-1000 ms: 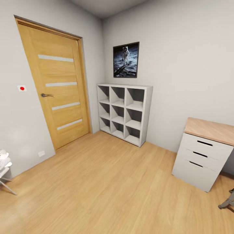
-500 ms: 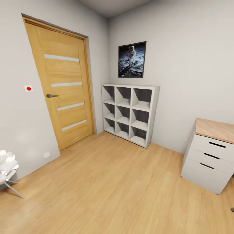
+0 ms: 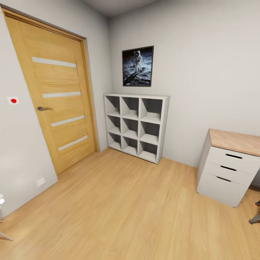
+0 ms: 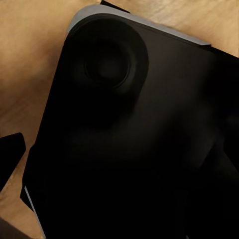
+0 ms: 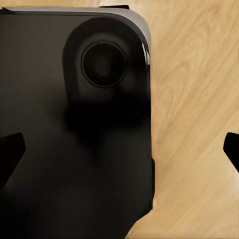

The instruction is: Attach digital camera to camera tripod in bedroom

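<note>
Since half a second ago our head view has swung, so the door (image 3: 54, 97) now stands nearer the left edge and the white chair by the left wall is down to a sliver at the lower left edge. We face a room corner: a cube shelf (image 3: 135, 126) stands on the wood floor (image 3: 119, 209) against the far wall, under an astronaut picture (image 3: 138, 66). A drawer unit (image 3: 227, 168) with a wood top stands by the right edge. No camera or tripod comes into our views here. Both wrist views look down on our black base (image 5: 69, 149) over the floor. Dark fingertips (image 5: 10, 149) at opposite edges of the right wrist view show that pincer spread wide; the left one's state we cannot tell.
</note>
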